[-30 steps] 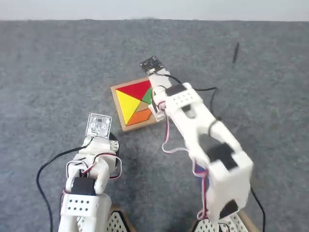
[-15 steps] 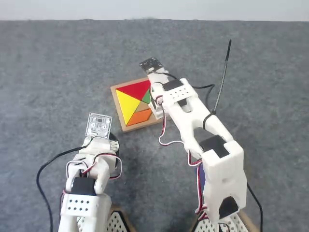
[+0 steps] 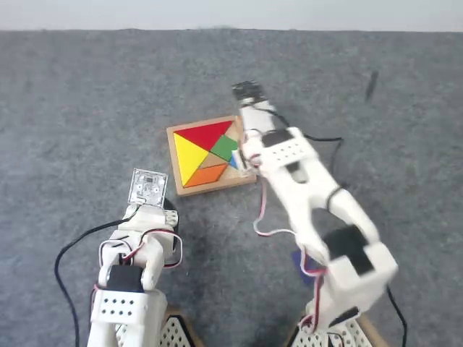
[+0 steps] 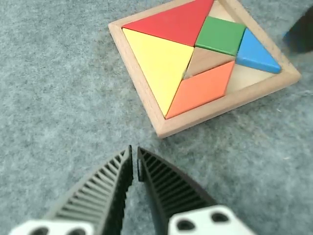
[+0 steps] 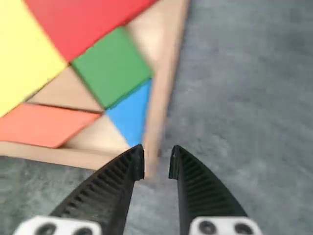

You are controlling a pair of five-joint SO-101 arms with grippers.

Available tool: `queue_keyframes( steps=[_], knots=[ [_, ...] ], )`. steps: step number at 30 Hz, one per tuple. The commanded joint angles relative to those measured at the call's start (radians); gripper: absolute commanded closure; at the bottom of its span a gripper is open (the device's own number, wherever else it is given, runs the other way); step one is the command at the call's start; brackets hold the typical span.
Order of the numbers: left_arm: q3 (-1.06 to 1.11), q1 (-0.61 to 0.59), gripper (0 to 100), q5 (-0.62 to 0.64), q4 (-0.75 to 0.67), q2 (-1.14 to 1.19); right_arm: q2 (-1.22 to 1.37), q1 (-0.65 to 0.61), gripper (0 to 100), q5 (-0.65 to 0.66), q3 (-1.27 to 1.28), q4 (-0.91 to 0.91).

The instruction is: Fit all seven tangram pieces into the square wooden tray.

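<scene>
The square wooden tray [image 3: 176, 160] lies mid-table and holds a red triangle [image 4: 176, 22], a yellow triangle [image 4: 159, 63], a green square [image 4: 220, 35], a blue triangle [image 4: 254, 56], a wood-coloured triangle [image 4: 205, 61] and an orange parallelogram [image 4: 200, 88]. A bare patch of tray floor [image 4: 247, 78] shows beside the blue triangle. My right gripper [image 5: 156, 159] is narrowly open, its tips astride the tray's rim [image 5: 166, 73] near a corner, close to the blue triangle [image 5: 132, 115]. My left gripper [image 4: 133, 152] is shut and empty, on the carpet just short of the tray.
Grey carpet covers the whole table. The right arm [image 3: 289, 155] reaches over the tray's right edge. The left arm [image 3: 141, 246] stands at the near left. A thin dark cable [image 3: 371, 83] hangs at the far right. Open carpet lies left of the tray.
The right arm has swung rightward off the tray's middle to its right edge, uncovering the green square and blue triangle. The left arm has stayed put, but the tray has turned slightly.
</scene>
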Motion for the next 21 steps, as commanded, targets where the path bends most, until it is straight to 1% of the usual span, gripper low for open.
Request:
queue_keyframes(
  steps=[1, 4, 6, 8, 11, 12, 15, 21],
  knots=[
    [-0.008, -0.005, 98, 0.008, 0.008, -0.014, -0.186, 0.018, 91.0, -0.021, 0.080, -0.039],
    [-0.008, -0.005, 98, 0.008, 0.008, -0.014, -0.274, -0.019, 90.9, -0.018, 0.141, -0.044],
    [-0.008, -0.005, 98, 0.008, 0.008, -0.014, -0.286, -0.025, 90.6, -0.008, 0.144, -0.061],
    [-0.008, -0.005, 98, 0.008, 0.008, -0.014, -0.246, -0.033, 86.4, 0.037, 0.117, -0.058],
    [-0.008, -0.005, 98, 0.008, 0.008, -0.014, -0.116, -0.051, 77.1, 0.061, 0.034, -0.031],
    [-0.008, -0.005, 98, 0.008, 0.008, -0.014, -0.061, -0.067, 75.9, 0.068, -0.006, -0.021],
    [-0.008, -0.005, 98, 0.008, 0.008, -0.014, 0.094, -0.093, 75.7, 0.124, -0.144, 0.010],
    [-0.008, -0.005, 98, 0.008, 0.008, -0.014, 0.309, -0.096, 75.7, 0.130, -0.354, 0.114]
  ],
)
